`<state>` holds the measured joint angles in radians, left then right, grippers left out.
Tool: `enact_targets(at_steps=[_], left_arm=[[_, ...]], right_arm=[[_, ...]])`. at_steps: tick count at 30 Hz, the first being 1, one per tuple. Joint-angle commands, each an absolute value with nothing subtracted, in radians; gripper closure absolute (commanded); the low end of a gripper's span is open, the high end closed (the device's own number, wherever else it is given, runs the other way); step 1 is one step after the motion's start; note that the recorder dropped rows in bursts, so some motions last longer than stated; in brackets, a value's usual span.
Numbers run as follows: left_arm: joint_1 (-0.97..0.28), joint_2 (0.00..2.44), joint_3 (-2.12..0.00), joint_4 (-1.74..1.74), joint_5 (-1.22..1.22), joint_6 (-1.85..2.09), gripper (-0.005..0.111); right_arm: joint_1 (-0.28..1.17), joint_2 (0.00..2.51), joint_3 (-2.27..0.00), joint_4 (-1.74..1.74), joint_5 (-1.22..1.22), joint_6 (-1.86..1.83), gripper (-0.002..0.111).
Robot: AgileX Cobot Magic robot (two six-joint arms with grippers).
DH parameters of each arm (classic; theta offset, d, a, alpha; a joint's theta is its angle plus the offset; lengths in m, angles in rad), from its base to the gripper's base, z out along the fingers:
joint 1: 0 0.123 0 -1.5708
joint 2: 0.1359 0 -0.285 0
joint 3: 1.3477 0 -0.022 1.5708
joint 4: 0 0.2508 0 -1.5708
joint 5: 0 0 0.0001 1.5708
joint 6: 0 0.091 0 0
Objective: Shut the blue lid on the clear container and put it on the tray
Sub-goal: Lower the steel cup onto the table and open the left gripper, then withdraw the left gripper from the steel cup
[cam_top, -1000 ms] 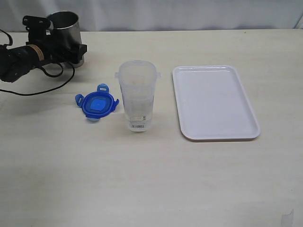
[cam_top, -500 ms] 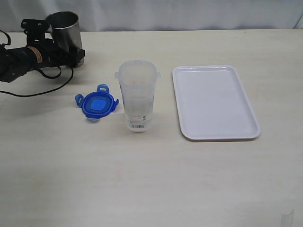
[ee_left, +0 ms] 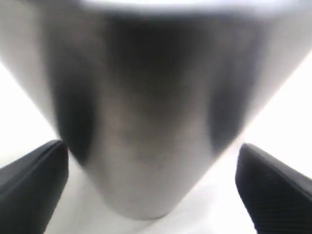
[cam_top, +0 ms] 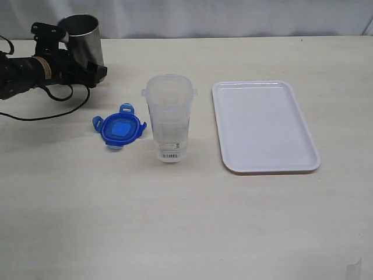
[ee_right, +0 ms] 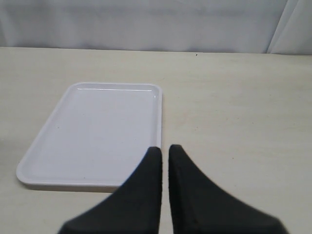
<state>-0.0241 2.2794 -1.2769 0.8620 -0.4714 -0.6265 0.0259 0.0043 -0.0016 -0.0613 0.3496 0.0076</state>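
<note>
The clear container (cam_top: 169,119) stands upright and uncovered in the middle of the table. Just to its left the blue lid (cam_top: 119,130) lies flat on the table, apart from it. The white tray (cam_top: 262,125) lies to the container's right with nothing on it. My left gripper (cam_top: 94,73) is at the far back left, away from the lid and container. It is open (ee_left: 151,147), its fingers wide on either side of a grey metal cup. My right gripper (ee_right: 165,148) is shut on nothing, away from the tray (ee_right: 97,126), and out of the exterior view.
The grey metal cup (cam_top: 81,38) stands at the back left corner and fills the left wrist view (ee_left: 146,97). A black cable (cam_top: 52,111) trails from the left arm across the table. A white backdrop closes the far edge.
The left arm has shifted a little beside the metal cup, its gripper end dropping slightly towards the table. The lid, container and tray have not moved.
</note>
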Motion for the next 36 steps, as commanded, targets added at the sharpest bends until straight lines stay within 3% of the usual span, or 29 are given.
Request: enact_targets(at_steps=[1,13,22,30,36], left_arm=[[-0.024,2.219,-1.239,0.833,-0.374,-0.594,0.021],[-0.024,1.97,-0.958,0.75,-0.36,-0.555,0.021],[-0.024,1.62,-0.867,0.746,0.011,-0.582,0.02],[-0.026,1.382,-0.777,0.641,0.015,-0.611,0.02],[-0.074,1.326,-0.772,0.597,0.175,-0.6,0.02]], right_arm=[[0.022,0.0,0.0,-0.06,0.346,0.008,0.103],[0.022,0.0,0.0,-0.06,0.346,0.008,0.103],[0.022,0.0,0.0,-0.06,0.346,0.008,0.103],[0.022,0.0,0.0,-0.06,0.346,0.008,0.103],[0.022,0.0,0.0,-0.06,0.346,0.008,0.103]])
